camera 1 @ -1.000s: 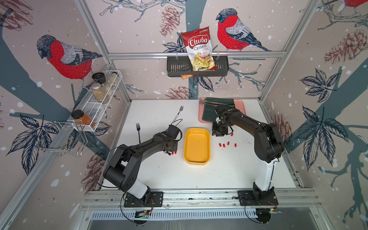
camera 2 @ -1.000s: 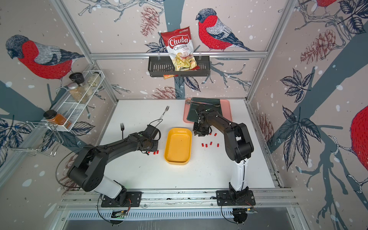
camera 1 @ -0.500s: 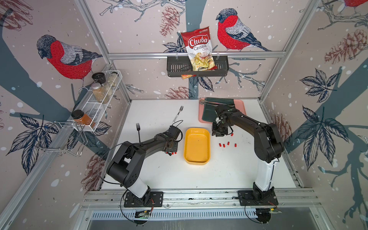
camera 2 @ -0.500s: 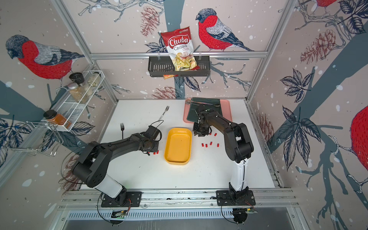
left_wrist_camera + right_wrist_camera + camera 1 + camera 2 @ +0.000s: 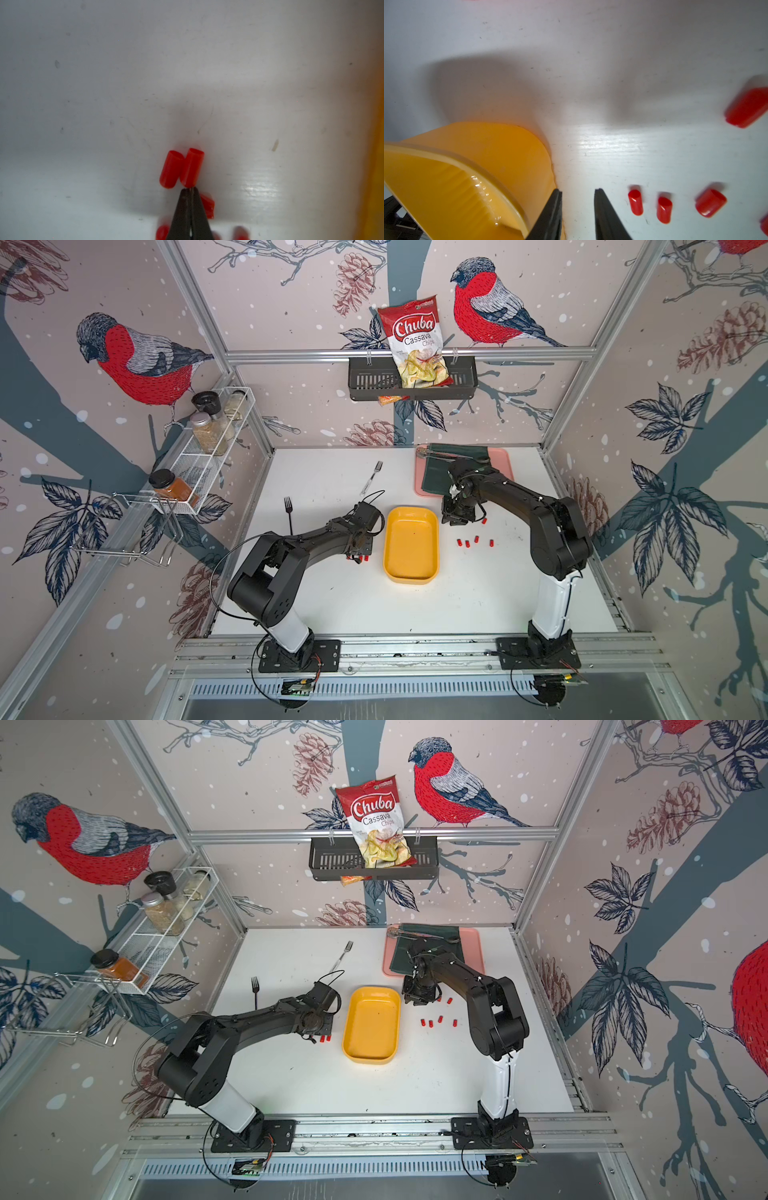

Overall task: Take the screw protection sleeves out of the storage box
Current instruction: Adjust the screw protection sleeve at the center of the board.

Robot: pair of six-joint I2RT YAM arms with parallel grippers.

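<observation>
Two sleeves (image 5: 192, 166) are seen lying side by side, touching, on the table (image 5: 104, 83) just past the tips of the left gripper (image 5: 188, 189), whose jaws are pressed together on nothing. Other sleeves (image 5: 459, 542) are scattered on the table right of the box (image 5: 411, 547). The right gripper (image 5: 578, 191) is held spread and empty, between the box wall and those sleeves.

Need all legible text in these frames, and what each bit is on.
"Chuba": white script on the red chip bag, seen in both top views.
"Cassava Chips": same bag, just under the brand.
Small print at the bag's top edge: too small to read.
Spice jars in the wire rack: no label can be read.
Wrist views: no text.
</observation>
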